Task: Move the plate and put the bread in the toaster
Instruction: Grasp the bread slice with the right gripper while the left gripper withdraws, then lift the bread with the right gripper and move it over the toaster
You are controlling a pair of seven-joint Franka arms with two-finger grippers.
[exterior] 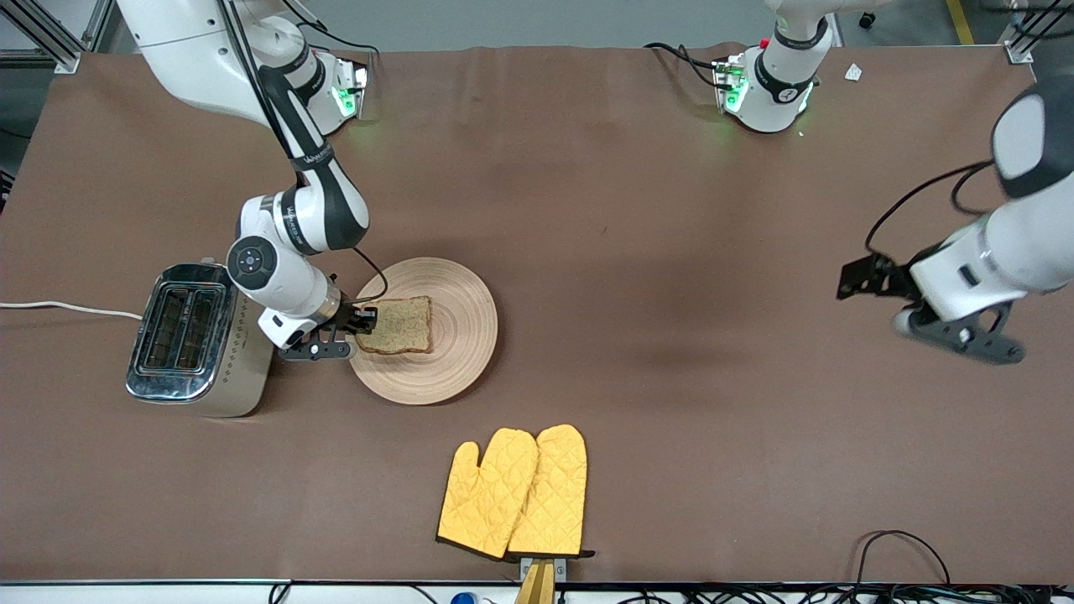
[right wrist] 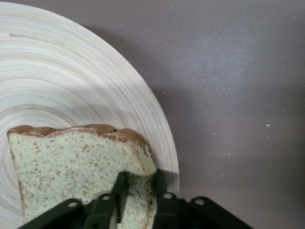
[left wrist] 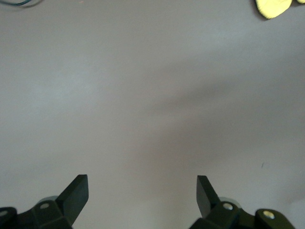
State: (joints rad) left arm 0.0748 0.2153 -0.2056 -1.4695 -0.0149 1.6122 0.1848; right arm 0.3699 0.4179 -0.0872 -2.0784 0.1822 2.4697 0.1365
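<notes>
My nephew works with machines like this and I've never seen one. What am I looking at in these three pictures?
Two robot arms work at a brown table. The wide picture comes from a high camera facing them; the other two come from cameras on each arm's wrist. On the table are a toaster, a wooden plate with a slice of bread, and yellow oven mitts nearer the camera. The right claw is closing on the bread's edge over the plate. The left claw, still moving, is open over bare table toward the left arm's end.

Ringed pale wood plate [exterior: 453,335]; speckled rough bread [exterior: 398,325]; glossy chrome-topped toaster [exterior: 189,340]; quilted cloth mitts [exterior: 516,491]
</notes>
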